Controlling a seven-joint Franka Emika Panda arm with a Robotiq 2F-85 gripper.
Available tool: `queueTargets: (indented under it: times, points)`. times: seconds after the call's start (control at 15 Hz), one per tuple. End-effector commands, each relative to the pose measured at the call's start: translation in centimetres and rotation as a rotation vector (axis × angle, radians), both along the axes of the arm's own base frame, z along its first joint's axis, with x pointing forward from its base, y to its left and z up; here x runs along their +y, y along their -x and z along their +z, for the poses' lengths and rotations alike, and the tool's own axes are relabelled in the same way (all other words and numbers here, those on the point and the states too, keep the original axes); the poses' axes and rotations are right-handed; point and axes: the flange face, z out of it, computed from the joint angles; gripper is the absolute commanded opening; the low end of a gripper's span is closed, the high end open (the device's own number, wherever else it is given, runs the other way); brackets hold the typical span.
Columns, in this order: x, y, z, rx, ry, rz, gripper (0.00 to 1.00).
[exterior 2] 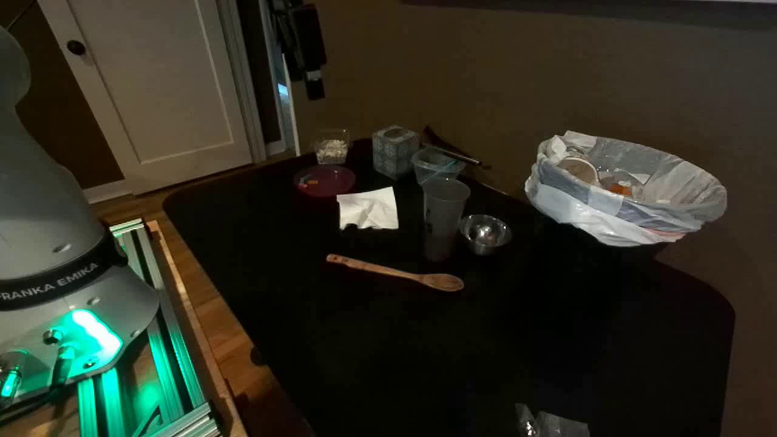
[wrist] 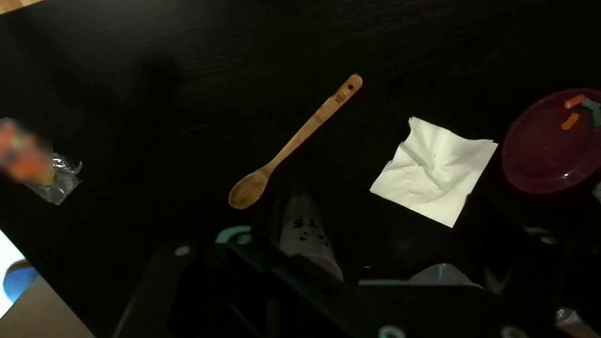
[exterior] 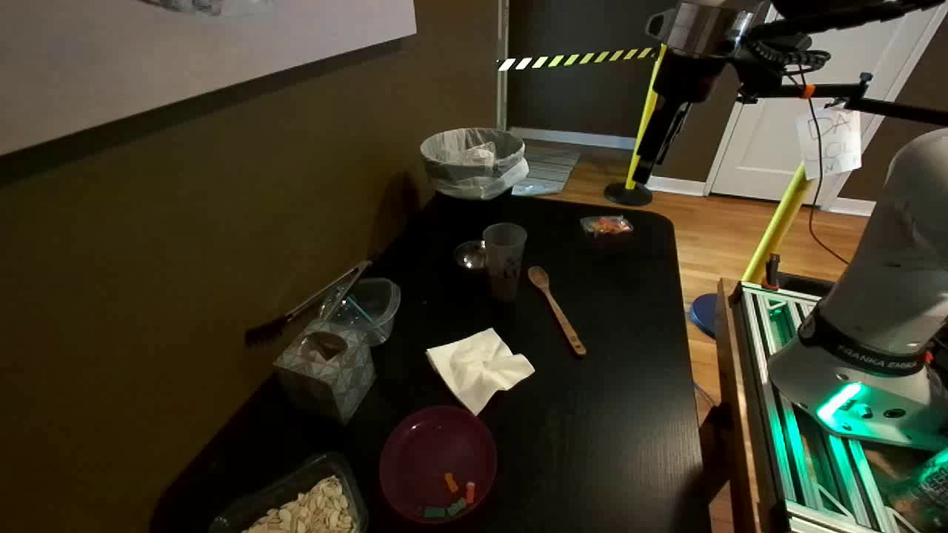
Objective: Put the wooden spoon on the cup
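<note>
Wrist view: the wooden spoon (wrist: 296, 140) lies on the desk (wrist: 422, 56), beyond the jaws and well apart, head (wrist: 248, 189) near left, handle (wrist: 324, 111) slanting far right; whether the jaws are parted I cannot tell.

In an exterior view, gripper (exterior: 651, 164) is black, lower arm (exterior: 885, 248) pale grey, collar (exterior: 863, 357) marked FRANKA EMIKA, green light (exterior: 840, 400) at collar's seven o'clock.

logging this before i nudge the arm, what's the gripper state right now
Gripper: open, its jaws apart in the dim wrist view, holding nothing; the wooden spoon lies on the table.
</note>
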Motion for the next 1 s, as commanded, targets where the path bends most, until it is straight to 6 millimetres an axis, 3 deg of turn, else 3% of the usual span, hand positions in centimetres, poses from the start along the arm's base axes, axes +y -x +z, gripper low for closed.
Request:
queueTargets:
  times: [0.0,0.13,0.47,0.67,0.93]
  points:
    - [0.1,0.2,-0.6,0.017,-0.003,0.001,1.0]
    - [0.2,0.5,-2.0,0.046,-0.007,0.002,1.0]
    - [0.1,0.2,-2.1,0.043,-0.005,-0.013,1.0]
    - [-0.8,-2.0,-2.2,-0.04,-0.027,-0.146,1.0]
    - [-1.9,-5.3,-5.5,-0.091,-0.058,-0.283,1.0]
